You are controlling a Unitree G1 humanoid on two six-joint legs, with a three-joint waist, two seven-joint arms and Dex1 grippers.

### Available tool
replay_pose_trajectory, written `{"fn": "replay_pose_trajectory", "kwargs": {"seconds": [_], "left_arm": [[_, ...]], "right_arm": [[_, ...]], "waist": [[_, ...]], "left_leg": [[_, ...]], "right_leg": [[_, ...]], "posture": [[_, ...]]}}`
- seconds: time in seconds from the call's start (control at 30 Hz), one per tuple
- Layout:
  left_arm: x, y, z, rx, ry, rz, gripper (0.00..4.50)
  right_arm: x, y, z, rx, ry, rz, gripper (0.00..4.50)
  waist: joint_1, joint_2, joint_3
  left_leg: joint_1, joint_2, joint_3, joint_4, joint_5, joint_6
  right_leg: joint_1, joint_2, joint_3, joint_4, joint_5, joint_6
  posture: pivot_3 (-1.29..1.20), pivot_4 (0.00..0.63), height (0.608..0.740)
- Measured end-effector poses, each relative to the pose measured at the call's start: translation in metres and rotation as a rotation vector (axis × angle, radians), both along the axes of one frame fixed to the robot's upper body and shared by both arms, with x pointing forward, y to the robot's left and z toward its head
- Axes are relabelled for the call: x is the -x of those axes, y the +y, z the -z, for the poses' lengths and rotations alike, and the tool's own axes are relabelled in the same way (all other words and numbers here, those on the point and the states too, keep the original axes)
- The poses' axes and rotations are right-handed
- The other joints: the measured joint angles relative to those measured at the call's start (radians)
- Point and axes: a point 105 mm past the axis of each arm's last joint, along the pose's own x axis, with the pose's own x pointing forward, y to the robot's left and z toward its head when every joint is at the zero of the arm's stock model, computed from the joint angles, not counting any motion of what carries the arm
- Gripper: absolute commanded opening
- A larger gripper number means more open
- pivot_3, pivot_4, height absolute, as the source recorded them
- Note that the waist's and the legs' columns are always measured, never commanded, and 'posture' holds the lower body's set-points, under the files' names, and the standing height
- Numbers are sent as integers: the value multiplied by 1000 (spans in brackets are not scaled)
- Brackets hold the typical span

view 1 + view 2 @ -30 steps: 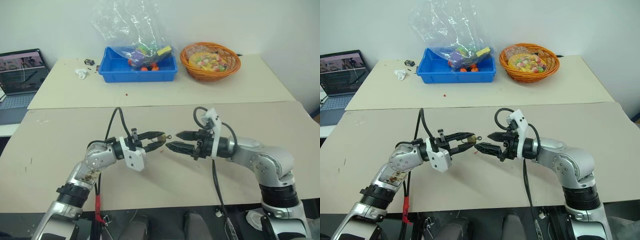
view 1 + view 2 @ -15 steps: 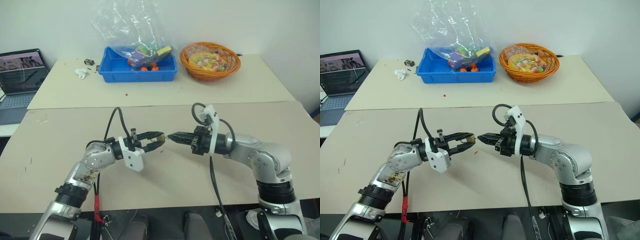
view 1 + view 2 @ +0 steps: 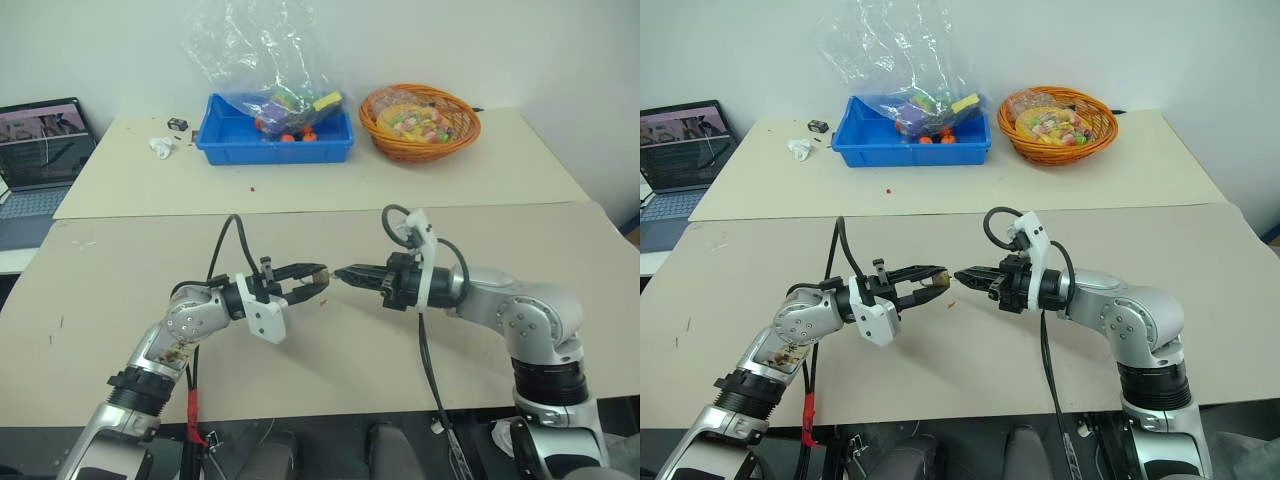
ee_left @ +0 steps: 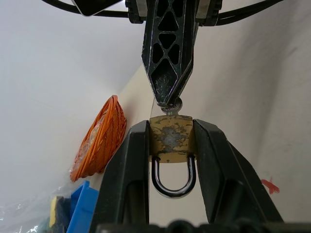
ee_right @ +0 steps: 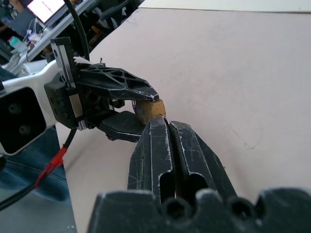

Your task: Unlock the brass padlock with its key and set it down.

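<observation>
Your left end effector is clamped on the brass padlock, one black finger on each side of the lock's body. In the left wrist view the padlock sits squarely between those fingers, its silvery shackle hanging back toward the wrist and its flat keyhole end facing outward. The lock is held in the air above the tan bench, not resting on it.

Your right end effector comes in from the opposite side, its two fingers pressed fully together into a narrow point. That point meets the outer face of the padlock. A small silvery bit shows right at the contact, pinched at the closed fingertips; it is probably the key, though it is too small to be sure how far it enters the lock.

Both arms meet tip to tip over the middle of the near bench, roughly level with each other.

On the far bench, well apart from the arms, stand a blue bin with a crumpled clear plastic bag rising from it, and just beside it an orange wicker basket of colourful items. A laptop sits open at the far left edge.
</observation>
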Motion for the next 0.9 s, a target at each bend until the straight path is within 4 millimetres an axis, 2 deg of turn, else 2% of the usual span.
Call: {"fn": "replay_pose_trajectory", "kwargs": {"seconds": [0.23,0.33,0.9], "left_arm": [[1,3,4,-11,10,-7,810],[1,4,5,-16,12,-10,810],[-1,6,10,-30,35,-33,810]], "right_arm": [[-2,2,7,-102,268,8,32],[-4,2,9,-127,332,15,32],[-10,4,17,-149,469,50,32]], "waist": [[-5,0,0],[-8,1,0],[-17,1,0]], "left_leg": [[0,0,0,-1,0,0],[0,0,0,-1,0,0],[0,1,0,-2,0,0]], "right_leg": [[0,0,0,2,0,0],[-1,0,0,2,0,0],[-1,0,0,2,0,0]], "posture": [[0,150,740],[0,150,740],[0,150,740]]}}
